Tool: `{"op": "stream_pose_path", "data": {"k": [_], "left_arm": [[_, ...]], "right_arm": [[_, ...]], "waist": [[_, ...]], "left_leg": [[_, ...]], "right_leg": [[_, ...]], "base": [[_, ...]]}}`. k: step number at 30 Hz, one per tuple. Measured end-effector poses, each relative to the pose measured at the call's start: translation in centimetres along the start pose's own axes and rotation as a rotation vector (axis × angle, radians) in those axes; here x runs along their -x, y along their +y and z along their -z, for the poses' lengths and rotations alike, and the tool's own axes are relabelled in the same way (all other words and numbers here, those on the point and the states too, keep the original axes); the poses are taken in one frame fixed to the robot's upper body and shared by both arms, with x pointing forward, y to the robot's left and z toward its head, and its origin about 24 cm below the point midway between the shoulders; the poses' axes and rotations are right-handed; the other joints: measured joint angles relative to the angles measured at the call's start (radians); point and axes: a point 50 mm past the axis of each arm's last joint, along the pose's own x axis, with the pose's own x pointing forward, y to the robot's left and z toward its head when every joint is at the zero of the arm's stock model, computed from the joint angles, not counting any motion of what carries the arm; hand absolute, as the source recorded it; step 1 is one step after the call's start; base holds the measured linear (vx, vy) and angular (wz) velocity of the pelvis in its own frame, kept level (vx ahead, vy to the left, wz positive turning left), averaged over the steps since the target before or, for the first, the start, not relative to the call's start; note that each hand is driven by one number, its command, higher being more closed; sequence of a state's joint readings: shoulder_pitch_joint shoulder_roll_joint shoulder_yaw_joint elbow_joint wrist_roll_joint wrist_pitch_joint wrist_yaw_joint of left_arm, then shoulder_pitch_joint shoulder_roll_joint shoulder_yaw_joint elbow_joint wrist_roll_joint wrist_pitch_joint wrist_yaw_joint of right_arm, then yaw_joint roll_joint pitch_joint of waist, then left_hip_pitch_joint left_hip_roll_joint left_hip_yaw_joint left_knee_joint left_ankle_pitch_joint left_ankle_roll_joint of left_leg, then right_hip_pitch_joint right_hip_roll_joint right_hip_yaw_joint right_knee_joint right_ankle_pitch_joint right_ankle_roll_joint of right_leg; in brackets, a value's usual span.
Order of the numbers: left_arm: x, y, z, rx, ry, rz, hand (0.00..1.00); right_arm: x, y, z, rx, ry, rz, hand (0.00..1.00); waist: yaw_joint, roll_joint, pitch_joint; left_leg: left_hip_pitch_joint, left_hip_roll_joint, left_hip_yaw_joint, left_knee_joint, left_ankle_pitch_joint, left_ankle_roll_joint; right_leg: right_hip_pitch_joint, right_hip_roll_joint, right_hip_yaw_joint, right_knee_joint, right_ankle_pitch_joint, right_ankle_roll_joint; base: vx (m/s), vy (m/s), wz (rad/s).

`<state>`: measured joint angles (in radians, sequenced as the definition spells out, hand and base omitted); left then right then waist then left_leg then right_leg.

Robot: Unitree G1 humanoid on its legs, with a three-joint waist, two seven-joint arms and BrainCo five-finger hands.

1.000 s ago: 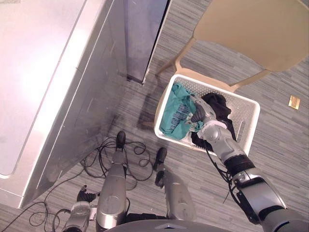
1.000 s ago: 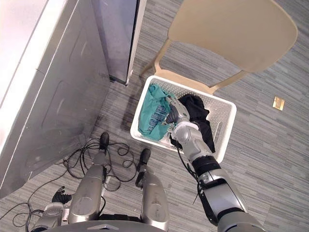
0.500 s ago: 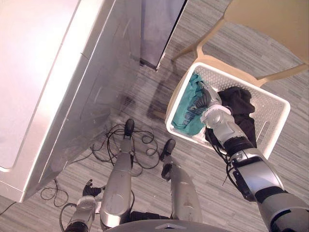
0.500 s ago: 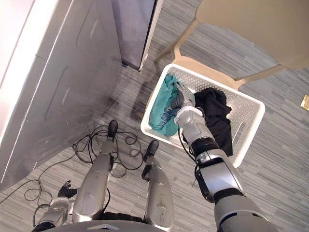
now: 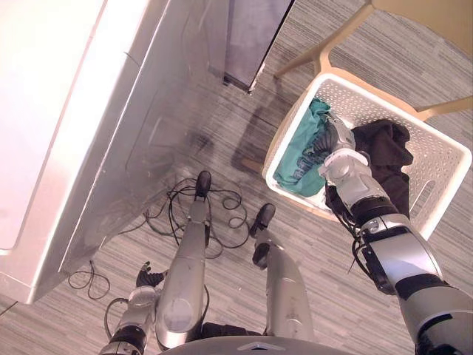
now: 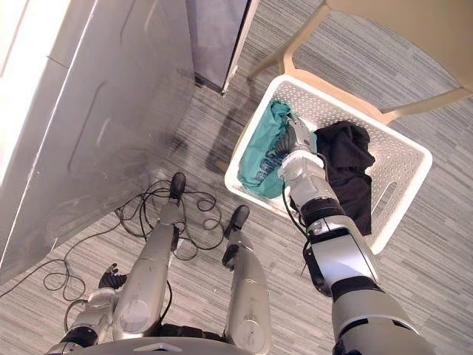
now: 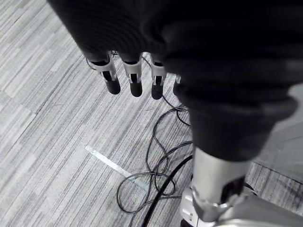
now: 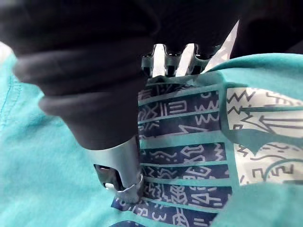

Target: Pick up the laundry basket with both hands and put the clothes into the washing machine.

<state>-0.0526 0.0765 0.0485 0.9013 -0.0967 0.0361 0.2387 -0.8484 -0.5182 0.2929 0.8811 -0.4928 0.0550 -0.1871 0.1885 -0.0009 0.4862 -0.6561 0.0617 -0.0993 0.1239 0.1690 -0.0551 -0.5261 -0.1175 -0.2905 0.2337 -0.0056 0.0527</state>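
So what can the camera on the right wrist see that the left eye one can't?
The right wrist view gives the zigzag print on the teal shirt up close. The left eye view gives the white basket, the black clothes, the beige chair, the washing machine and the left hand hanging low. Both have the teal shirt and the right hand on it.

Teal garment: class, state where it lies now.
In the left eye view the teal garment lies at the left end of the white laundry basket, to the robot's right, beside a black garment, under the right robot hand.
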Motion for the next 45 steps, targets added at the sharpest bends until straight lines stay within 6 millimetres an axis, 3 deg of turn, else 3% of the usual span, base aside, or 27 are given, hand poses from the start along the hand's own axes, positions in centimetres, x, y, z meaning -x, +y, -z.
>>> {"op": "stream_pose_path", "data": {"k": [9, 20, 22, 27, 32, 37, 40, 45], "left_arm": [[0.0, 0.0, 0.1, 0.003, 0.008, -0.001, 0.00], [0.1, 0.3, 0.9, -0.003, 0.046, -0.023, 0.00], [0.1, 0.3, 0.9, 0.001, 0.048, -0.025, 0.00], [0.2, 0.8, 1.6, 0.064, 0.072, -0.053, 0.00], [0.5, 1.3, 2.1, 0.137, 0.087, -0.076, 0.00], [0.6, 1.6, 1.6, 0.227, 0.059, -0.094, 0.00], [0.6, 1.8, 1.1, 0.239, 0.037, -0.099, 0.00], [0.6, 1.8, 1.2, 0.260, 0.040, -0.098, 0.00]], "right_arm": [[0.2, 1.1, -0.3, -0.022, 0.015, -0.006, 1.00], [1.4, 4.4, 0.1, -0.140, 0.086, -0.059, 1.00], [1.6, 4.7, 0.3, -0.250, 0.122, -0.049, 1.00], [2.7, 5.8, 1.3, -0.880, 0.288, 0.043, 1.00], [3.6, 6.1, 1.5, -1.333, 0.352, 0.157, 1.00], [4.2, 6.5, 1.2, -1.670, 0.409, 0.236, 1.00], [4.2, 6.6, 0.6, -1.781, 0.408, 0.244, 1.00], [4.3, 4.6, -0.1, -1.977, 0.320, 0.325, 1.00]], "waist": [[-0.002, -0.002, -0.003], [-0.002, -0.008, -0.041], [-0.001, -0.008, -0.041], [-0.006, -0.015, -0.046], [-0.017, -0.015, -0.046], [-0.024, -0.015, -0.046], [-0.028, -0.015, -0.046], [-0.028, -0.014, -0.045]], "left_leg": [[0.003, 0.001, 0.002, 0.011, -0.003, 0.001], [0.016, 0.003, 0.007, 0.012, -0.001, -0.001], [0.021, 0.003, 0.011, 0.010, -0.001, -0.001], [0.049, 0.000, 0.031, -0.004, 0.001, 0.000], [0.053, -0.001, 0.036, -0.005, 0.001, 0.000], [0.078, -0.004, 0.043, -0.012, 0.000, -0.001], [0.092, -0.004, 0.050, -0.023, 0.001, -0.002], [0.126, -0.016, 0.046, -0.026, 0.008, -0.011]], "right_leg": [[0.003, 0.002, 0.002, 0.010, -0.001, -0.001], [0.006, 0.001, 0.008, 0.025, -0.005, -0.002], [0.007, -0.001, 0.010, 0.029, -0.005, -0.002], [0.005, -0.018, 0.024, 0.065, -0.024, -0.001], [-0.003, -0.030, 0.015, 0.099, -0.040, 0.005], [-0.003, -0.046, 0.006, 0.154, -0.077, 0.003], [-0.003, -0.055, 0.004, 0.182, -0.095, 0.001], [0.010, -0.079, 0.000, 0.243, -0.143, 0.001]], "base": [[0.02, -0.010, 0.00], [0.00, 0.000, 0.00], [0.00, -0.011, -0.02], [0.00, -0.018, -0.03], [0.02, -0.037, 0.04], [0.02, -0.054, 0.07], [0.02, -0.056, 0.10], [0.05, -0.052, 0.12]]}}
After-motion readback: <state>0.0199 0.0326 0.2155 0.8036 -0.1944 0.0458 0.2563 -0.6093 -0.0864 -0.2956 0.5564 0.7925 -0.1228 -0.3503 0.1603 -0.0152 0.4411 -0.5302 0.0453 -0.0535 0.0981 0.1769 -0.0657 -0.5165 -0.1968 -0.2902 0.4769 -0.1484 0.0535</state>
